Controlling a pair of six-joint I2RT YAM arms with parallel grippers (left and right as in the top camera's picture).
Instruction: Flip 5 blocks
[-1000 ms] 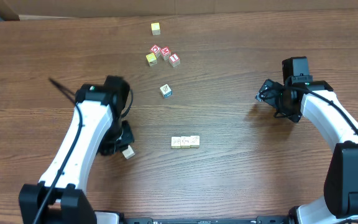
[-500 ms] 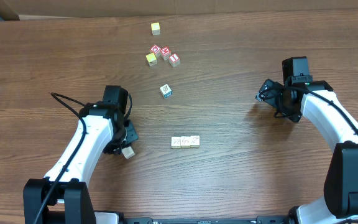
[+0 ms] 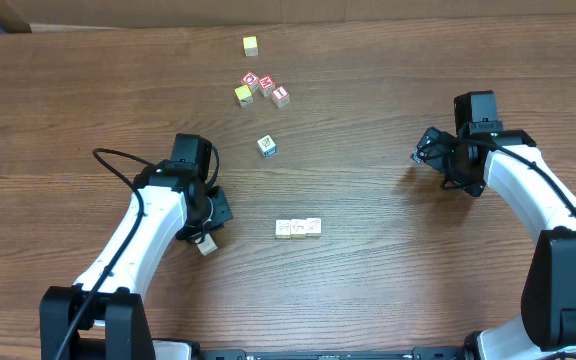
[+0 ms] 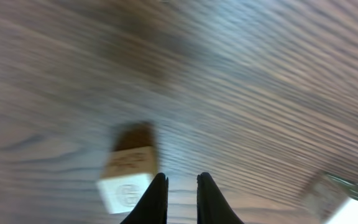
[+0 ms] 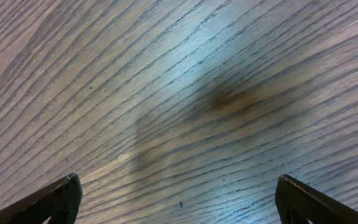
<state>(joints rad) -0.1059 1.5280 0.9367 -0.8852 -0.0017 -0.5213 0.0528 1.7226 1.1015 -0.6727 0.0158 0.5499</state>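
One pale block (image 3: 206, 246) lies on the wooden table just below my left gripper (image 3: 205, 232). In the left wrist view this block (image 4: 129, 177) rests beside the outer side of the left finger, while my left gripper (image 4: 181, 177) is shut with only a thin bare gap between its fingers. Three more blocks (image 3: 298, 228) stand in a row at the table's middle. Farther back sits a block with a blue side (image 3: 266, 146). My right gripper (image 3: 426, 150) hovers at the right, and in its wrist view the right gripper (image 5: 178, 186) is open over bare wood.
Red-faced letter cubes (image 3: 266, 88) and a yellow cube (image 3: 243, 95) cluster at the back. Another yellow cube (image 3: 251, 45) lies farther back. A blurred pale thing (image 4: 340, 199) shows at the lower right of the left wrist view.
My left arm has shifted right and turned over the block, and its fingers have drawn together. The block stays where it was. The right arm has not moved.
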